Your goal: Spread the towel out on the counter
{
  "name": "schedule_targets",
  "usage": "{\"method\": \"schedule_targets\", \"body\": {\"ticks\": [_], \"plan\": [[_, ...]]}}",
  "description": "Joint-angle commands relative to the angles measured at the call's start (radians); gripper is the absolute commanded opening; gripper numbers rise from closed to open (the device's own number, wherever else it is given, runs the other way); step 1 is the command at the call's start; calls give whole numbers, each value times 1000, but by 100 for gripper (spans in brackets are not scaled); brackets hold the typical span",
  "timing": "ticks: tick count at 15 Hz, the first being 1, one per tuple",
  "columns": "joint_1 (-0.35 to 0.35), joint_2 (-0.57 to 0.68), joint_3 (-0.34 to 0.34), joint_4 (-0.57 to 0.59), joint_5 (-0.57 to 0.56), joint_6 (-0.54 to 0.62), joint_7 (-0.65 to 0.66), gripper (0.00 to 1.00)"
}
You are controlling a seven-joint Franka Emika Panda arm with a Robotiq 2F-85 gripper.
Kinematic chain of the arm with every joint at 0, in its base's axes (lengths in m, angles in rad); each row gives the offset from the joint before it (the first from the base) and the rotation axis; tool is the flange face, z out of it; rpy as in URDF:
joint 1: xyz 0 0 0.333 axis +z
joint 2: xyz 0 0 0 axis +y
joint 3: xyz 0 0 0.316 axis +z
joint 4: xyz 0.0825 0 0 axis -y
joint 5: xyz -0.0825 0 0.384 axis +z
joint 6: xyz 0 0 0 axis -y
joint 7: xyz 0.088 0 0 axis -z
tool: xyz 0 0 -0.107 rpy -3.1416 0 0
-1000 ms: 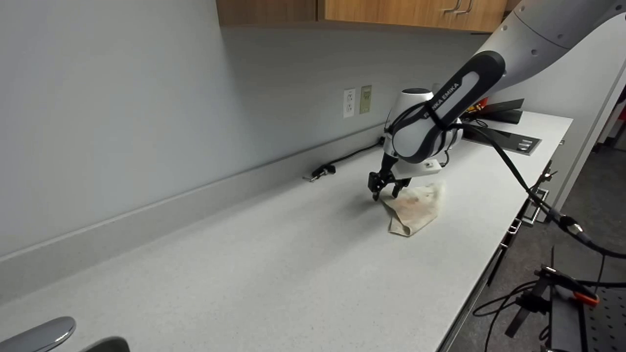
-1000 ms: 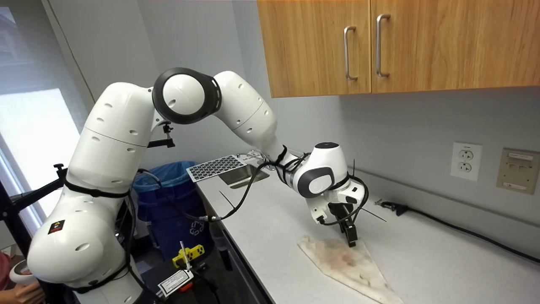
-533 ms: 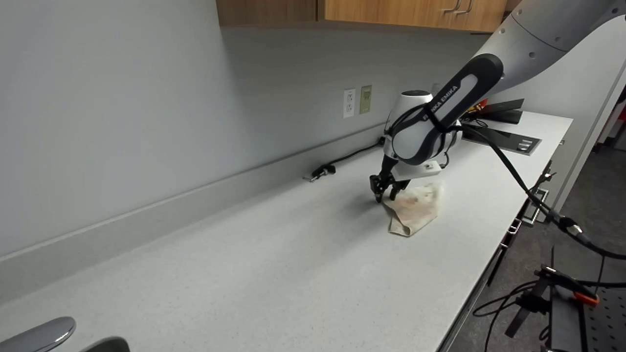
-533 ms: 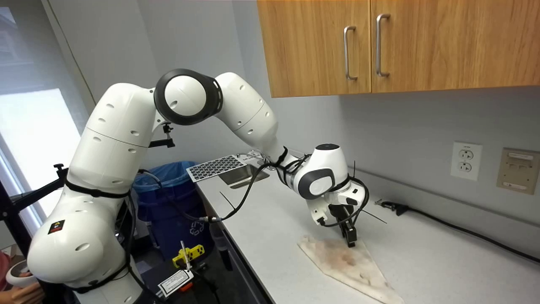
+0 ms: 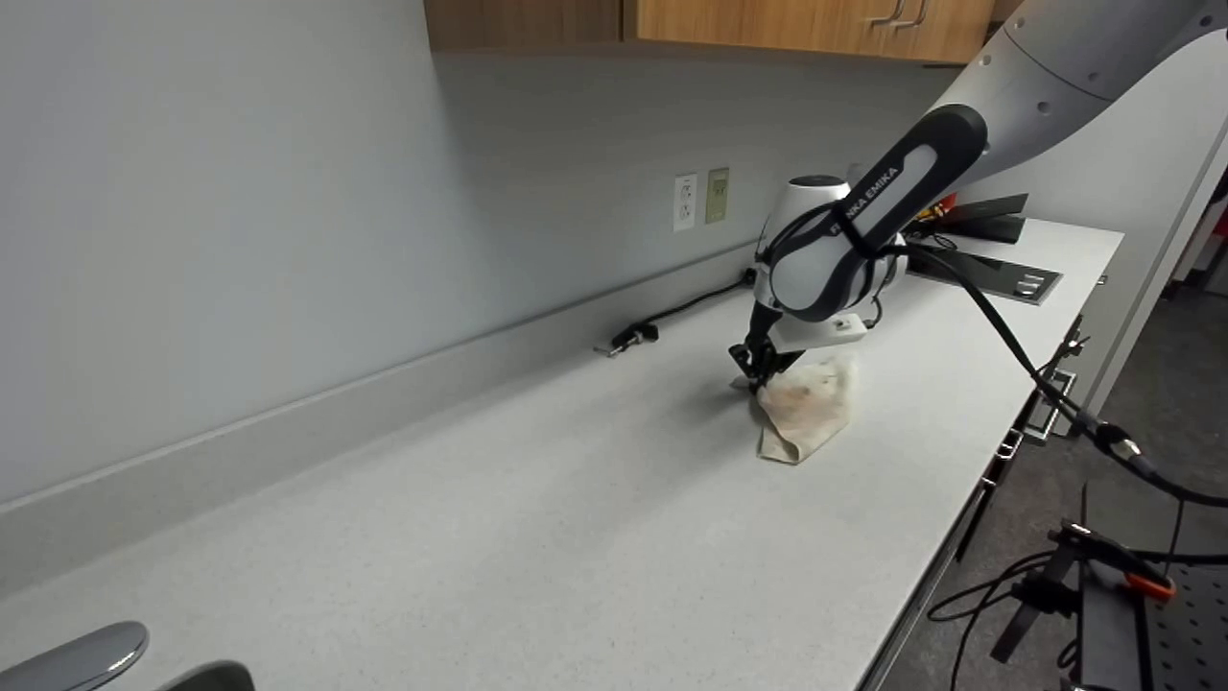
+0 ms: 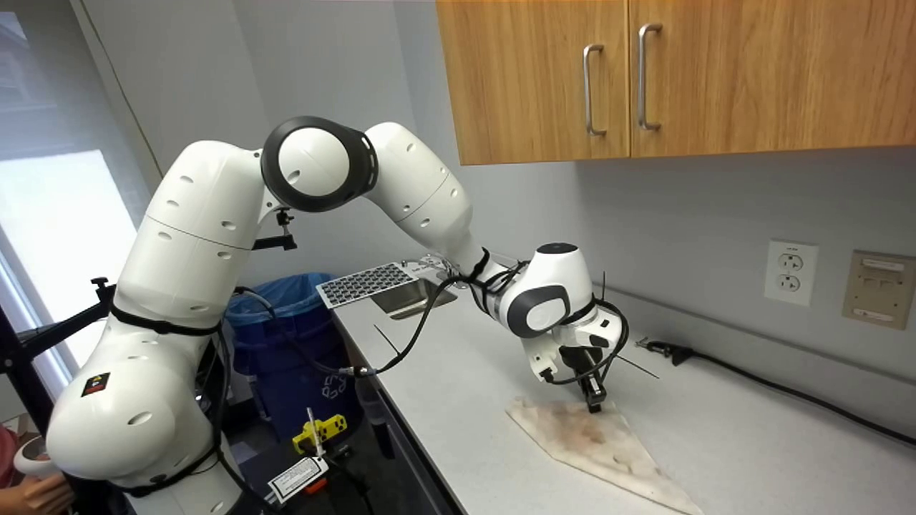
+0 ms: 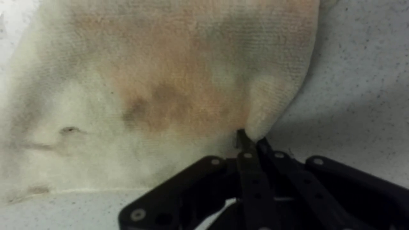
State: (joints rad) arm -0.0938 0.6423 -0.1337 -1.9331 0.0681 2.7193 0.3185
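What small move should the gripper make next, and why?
Probably lift the gripper slightly to begin opening the towel: the wrist view shows the gripper pinching it near an edge, while in an exterior view a corner looks folded over on the counter.

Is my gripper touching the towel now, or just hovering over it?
Touching: the wrist view shows the gripper closed on the towel, a fold pinched between its fingertips.

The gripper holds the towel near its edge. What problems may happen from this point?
The gripper pinches only a small bit of the towel near its edge, so it may slip out. In an exterior view, one corner looks folded, so a pull might drag the whole towel across the counter instead of opening it.
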Motion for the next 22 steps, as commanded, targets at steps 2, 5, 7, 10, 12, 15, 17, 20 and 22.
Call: {"method": "schedule_targets", "body": {"ticks": [2,5,7,10,12,15,17,20,22], "plan": [[19,11,-14,16,0,3,-24,1],[17,-9,-1,2,0,3,-50,1],[17,-38,12,-17,-2,18,-83,1],[9,-105,61,-48,7,45,-161,1],[-31,-147,142,-60,49,49,-252,1],[-85,-195,252,-68,125,36,-386,1],[-100,-208,276,-71,158,16,-442,1],[-98,-216,256,-96,157,5,-473,1],[-97,-214,239,-114,141,-5,-479,31]]}}
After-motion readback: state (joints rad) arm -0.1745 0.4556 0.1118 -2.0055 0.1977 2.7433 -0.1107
